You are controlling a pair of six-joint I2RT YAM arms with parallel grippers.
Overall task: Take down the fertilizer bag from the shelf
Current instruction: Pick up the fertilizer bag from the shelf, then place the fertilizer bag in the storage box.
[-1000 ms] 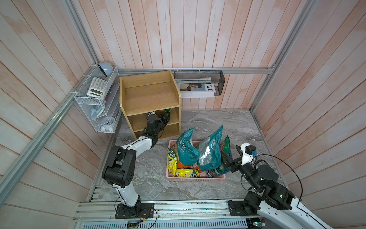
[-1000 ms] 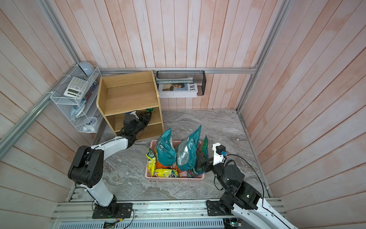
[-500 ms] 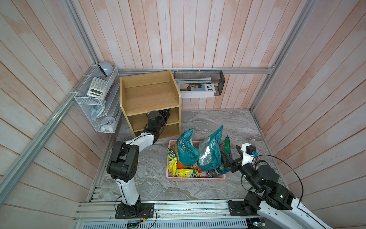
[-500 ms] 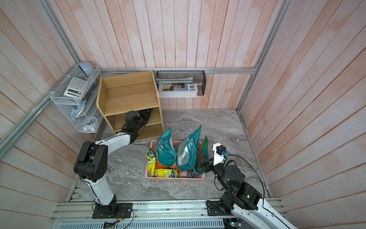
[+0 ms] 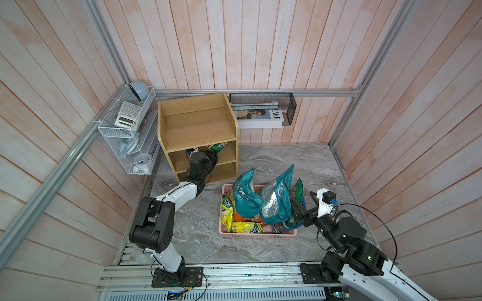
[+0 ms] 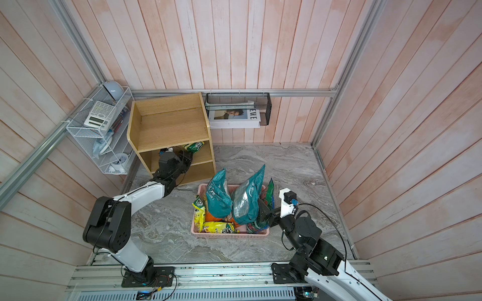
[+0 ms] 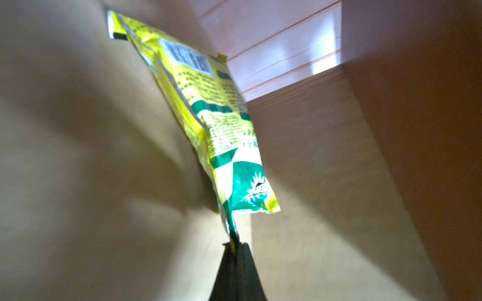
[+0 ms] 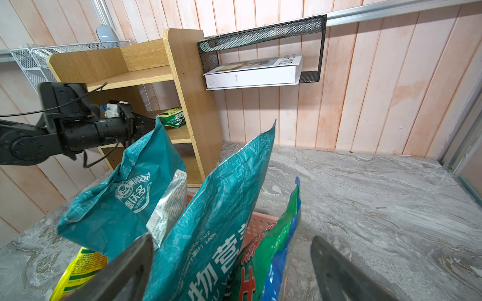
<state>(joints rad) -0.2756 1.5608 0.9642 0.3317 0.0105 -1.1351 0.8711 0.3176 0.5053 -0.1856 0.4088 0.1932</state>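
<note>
The yellow-and-green plastic fertilizer bag (image 7: 221, 130) sits in the middle tier of the light-wood 3-tier open shelf (image 5: 198, 127), near its 3 o'clock side panel. One corner is pinched between the closed jaws of the left gripper (image 7: 236, 247). In both top views, a pink perforated plastic basket (image 5: 257, 234) of teal bags (image 5: 247, 200) stands at the shelf's 5 o'clock; at the basket's 3 o'clock the right gripper (image 8: 230, 241) hovers, jaws spread wide, empty.

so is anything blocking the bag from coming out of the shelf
Nothing visible. The left fingers are shut on the bag's edge, and the shelf's front is open. Only the full basket stands on the table out in front.
</note>
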